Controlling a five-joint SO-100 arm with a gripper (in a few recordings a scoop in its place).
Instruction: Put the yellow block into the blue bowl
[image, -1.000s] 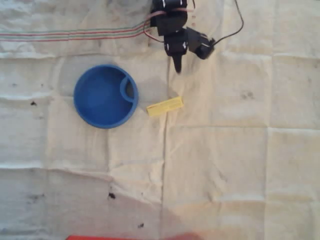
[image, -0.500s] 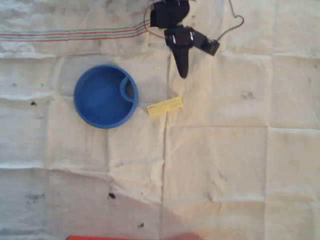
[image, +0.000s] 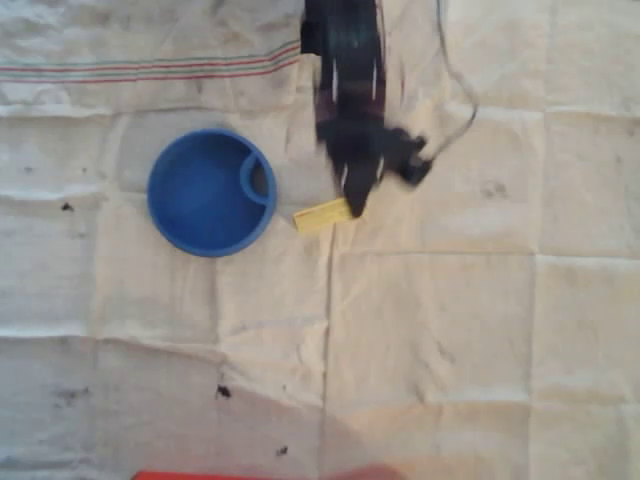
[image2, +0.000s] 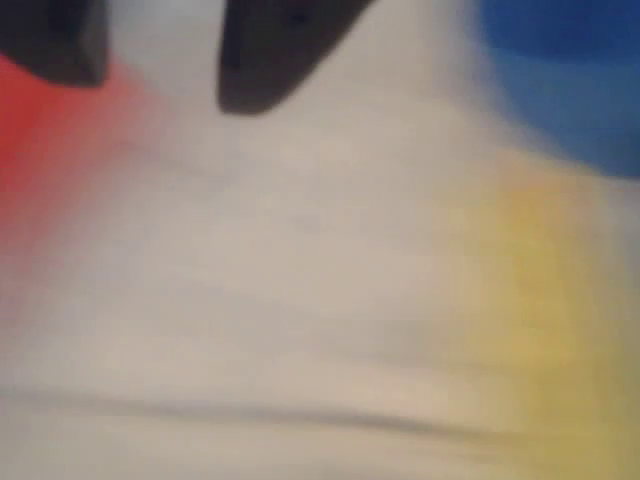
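The flat yellow block (image: 322, 214) lies tilted just right of the upright blue bowl (image: 205, 195).

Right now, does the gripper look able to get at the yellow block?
Probably yes: the gripper sits at the yellow block's right end in the overhead view, nothing lies between them, and the blue bowl sits apart, to its left.

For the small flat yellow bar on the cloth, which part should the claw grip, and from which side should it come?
Probably the middle of the small flat yellow rectangular bar, from straight above, with the jaws across its narrow width. It lies flat on the white cloth, with its long sides free; its left end sits near the round blue plastic bowl, and the black claw covers its right end.
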